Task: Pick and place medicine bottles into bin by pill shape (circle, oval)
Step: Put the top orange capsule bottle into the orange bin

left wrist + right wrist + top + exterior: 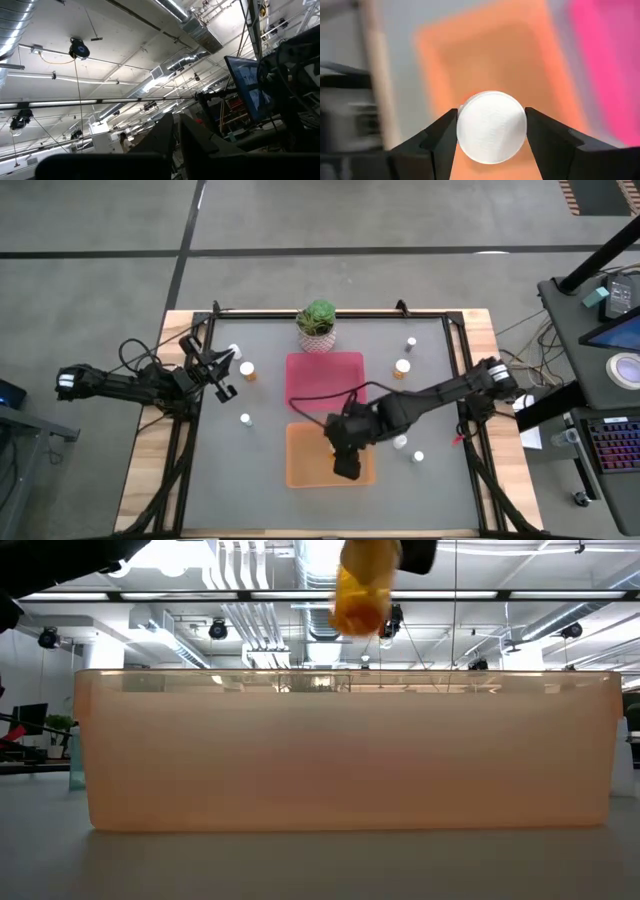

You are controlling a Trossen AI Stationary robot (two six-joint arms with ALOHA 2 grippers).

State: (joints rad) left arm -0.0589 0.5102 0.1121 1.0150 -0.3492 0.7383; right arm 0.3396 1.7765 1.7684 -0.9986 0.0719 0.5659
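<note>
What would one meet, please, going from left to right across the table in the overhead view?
Left claw → orange bottle → potted plant and pink bin → right claw over the orange bin → orange bottle → small white bottle.

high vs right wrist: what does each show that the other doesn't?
Only the high view: the whole table, the left gripper raised at its left edge, the potted plant, loose medicine bottles such as one with an orange body, and the right arm reaching over the trays.

Only the right wrist view: the right gripper shut on a bottle's white cap, a finger on each side.

Both: the orange tray under that gripper and the pink tray beside it.
</note>
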